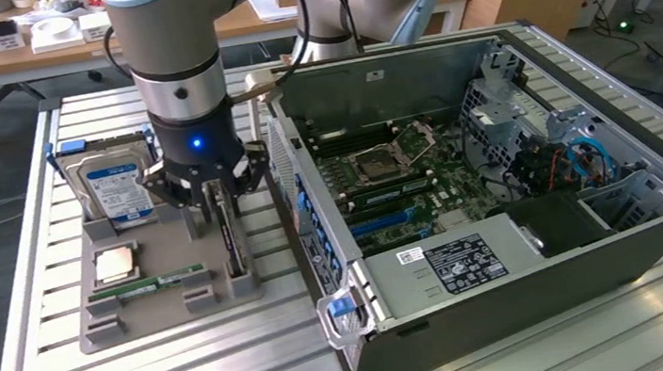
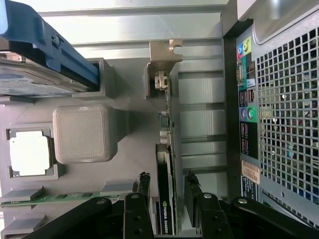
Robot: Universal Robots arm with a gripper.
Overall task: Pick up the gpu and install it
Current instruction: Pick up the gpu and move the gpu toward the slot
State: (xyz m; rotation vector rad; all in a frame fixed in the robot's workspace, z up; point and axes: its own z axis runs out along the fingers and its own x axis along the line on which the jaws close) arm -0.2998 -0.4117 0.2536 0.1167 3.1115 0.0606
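The gpu (image 1: 234, 250) is a thin dark card standing on edge in a slot of the grey holder tray (image 1: 158, 316), just beside the open computer case (image 1: 542, 245). In the wrist view the gpu (image 2: 167, 144) runs away from me, with its silver bracket at the far end. My gripper (image 1: 220, 209) hangs straight down over the card. The gripper (image 2: 167, 191) is open, one black finger (image 2: 143, 186) on each side of the card, with a narrow gap at either face.
A blue-labelled hard drive (image 1: 116, 183) stands at the tray's back, and a CPU (image 1: 113, 262) and a green RAM stick (image 1: 147, 286) lie in front of it. The case's rear panel (image 2: 279, 124) is close beside the card. The motherboard (image 1: 394, 178) lies exposed inside.
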